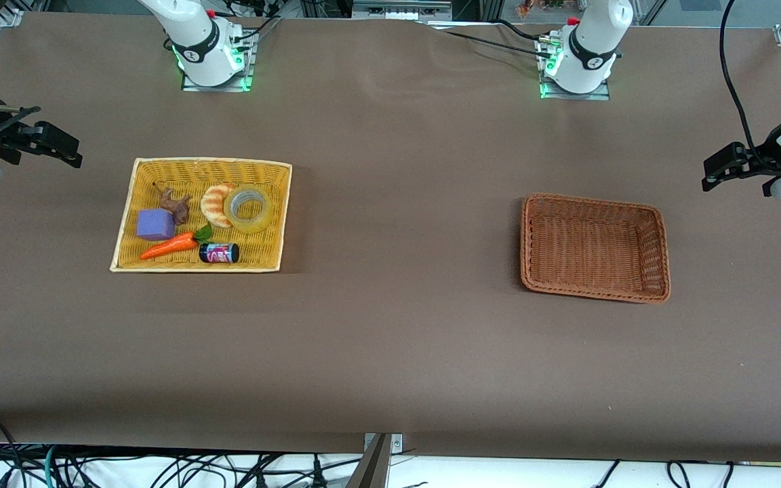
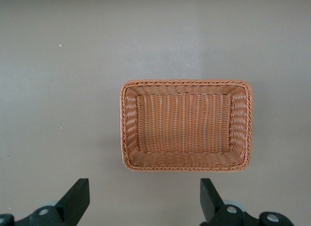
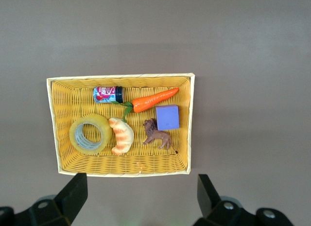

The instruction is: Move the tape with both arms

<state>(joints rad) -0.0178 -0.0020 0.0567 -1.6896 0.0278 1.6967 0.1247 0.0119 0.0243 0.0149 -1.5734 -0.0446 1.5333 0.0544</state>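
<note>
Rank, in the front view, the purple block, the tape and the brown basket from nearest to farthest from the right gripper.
1. purple block, in the yellow tray, nearest the right gripper.
2. tape, same tray, toward the table's middle.
3. brown basket, at the left arm's end.

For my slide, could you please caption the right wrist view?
Open right gripper above the yellow tray holding the tape, croissant and toys.

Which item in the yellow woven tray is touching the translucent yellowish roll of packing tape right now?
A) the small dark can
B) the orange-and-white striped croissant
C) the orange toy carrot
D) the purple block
B: in the yellow woven tray, the striped croissant lies right against the roll of tape, while the block, carrot and can sit apart from it; the right wrist view shows the same contact.
</note>
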